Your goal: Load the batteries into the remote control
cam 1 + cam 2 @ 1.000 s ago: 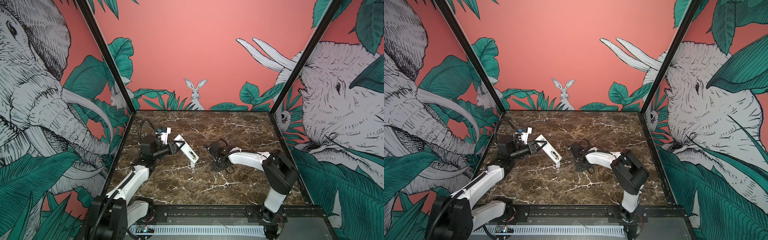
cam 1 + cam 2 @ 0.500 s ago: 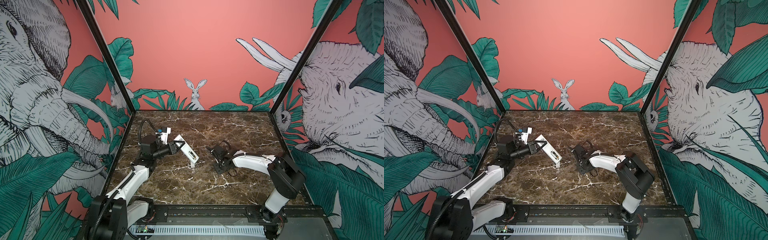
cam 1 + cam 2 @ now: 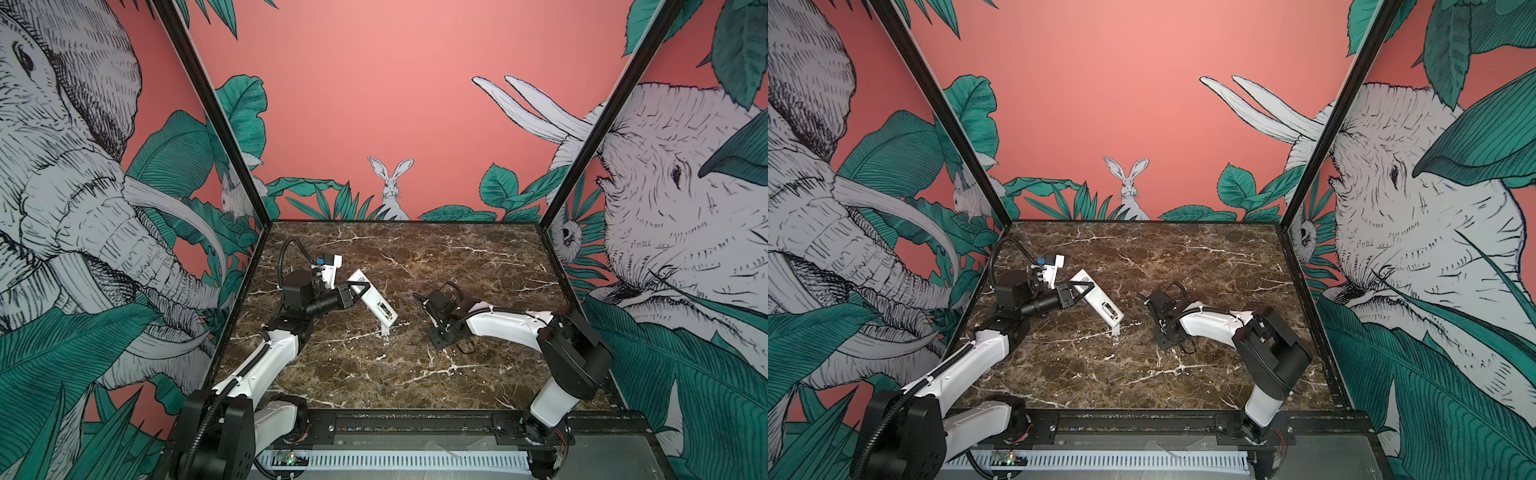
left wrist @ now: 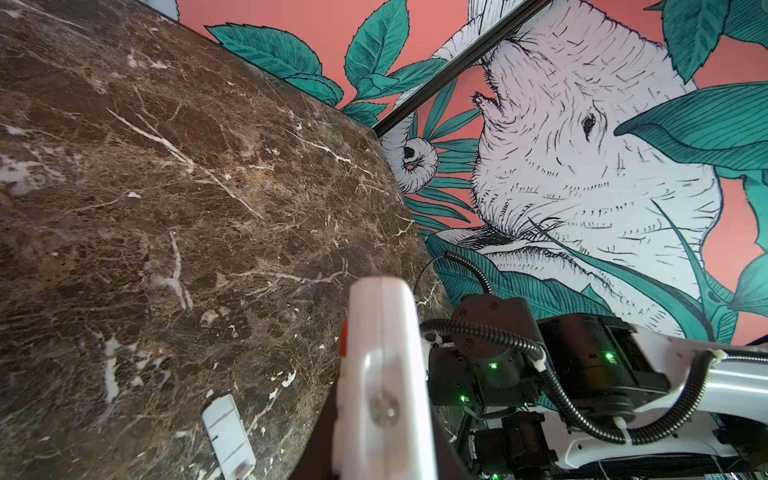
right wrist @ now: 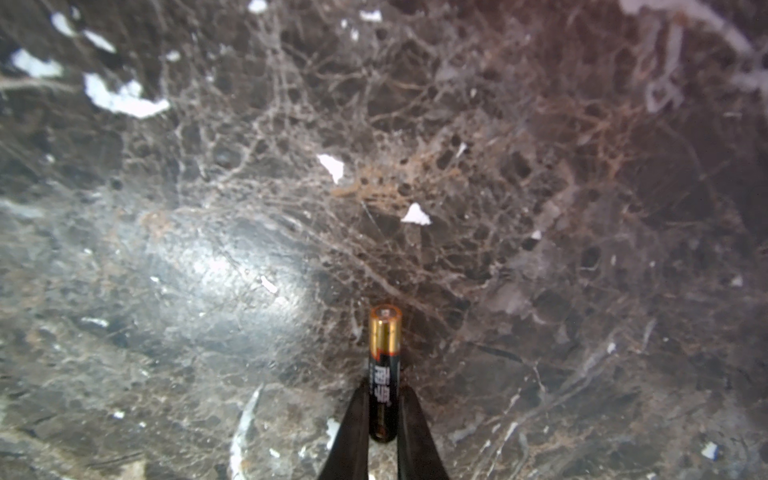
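My left gripper (image 3: 353,293) is shut on the remote control (image 3: 374,303), a slim white bar held tilted above the table, plain back up. Both top views show its open battery bay (image 3: 1108,311); what lies in it I cannot tell. In the left wrist view the remote control (image 4: 382,353) runs blurred between the dark fingers (image 4: 316,451). My right gripper (image 5: 384,399) is shut on a battery (image 5: 385,349), black with a gold end, pointing out past the fingertips just over the marble. In both top views the right gripper (image 3: 436,322) hangs low right of the remote; the battery is hidden there.
A small flat white cover piece (image 3: 385,330) lies on the marble table (image 3: 374,374) just below the remote's lower end, and shows in the left wrist view as the cover piece (image 4: 228,436). Printed walls close in the left, back and right sides.
The right arm's elbow has swung to the right and its wrist has shifted slightly toward the front. The left arm and the remote have not moved.
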Motion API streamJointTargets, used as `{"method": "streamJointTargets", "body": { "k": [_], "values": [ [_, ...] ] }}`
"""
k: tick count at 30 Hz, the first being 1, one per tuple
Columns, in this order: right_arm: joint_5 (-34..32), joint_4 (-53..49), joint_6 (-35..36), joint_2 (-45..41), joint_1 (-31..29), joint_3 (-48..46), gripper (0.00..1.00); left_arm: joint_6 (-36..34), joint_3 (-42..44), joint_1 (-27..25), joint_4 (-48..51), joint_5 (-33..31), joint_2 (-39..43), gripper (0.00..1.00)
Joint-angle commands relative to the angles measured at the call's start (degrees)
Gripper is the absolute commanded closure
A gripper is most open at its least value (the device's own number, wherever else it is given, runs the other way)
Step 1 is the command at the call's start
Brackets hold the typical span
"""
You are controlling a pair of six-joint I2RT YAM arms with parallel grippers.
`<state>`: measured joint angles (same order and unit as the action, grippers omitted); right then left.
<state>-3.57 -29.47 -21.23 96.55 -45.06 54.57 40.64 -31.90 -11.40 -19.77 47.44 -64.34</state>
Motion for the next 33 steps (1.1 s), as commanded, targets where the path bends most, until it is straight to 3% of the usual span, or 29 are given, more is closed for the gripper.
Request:
{"method": "streamJointTargets", "body": {
  "k": [1,11,20,33],
  "values": [
    [-0.12,-4.36,0.72,-0.87,0.13,-1.92,0.90,-0.35,-1.04,0.41,-1.42,0.46,-0.15,1.00],
    [2.15,-0.29,5.48,-8.40,-0.54,-3.09,0.94,2.29,0.85,-0.48,-6.33,0.65,-3.40,1.00],
    [6.39,6.87,8.41,-18.40,-3.83,-3.19,0.94,2.69,0.08,-5.02,-9.11,-0.08,-8.51,1.00],
    [7.71,17.32,6.76,-21.08,-10.84,0.89,0.94,9.79,1.65,-5.39,-16.38,6.73,-10.40,1.00]
  ]
}}
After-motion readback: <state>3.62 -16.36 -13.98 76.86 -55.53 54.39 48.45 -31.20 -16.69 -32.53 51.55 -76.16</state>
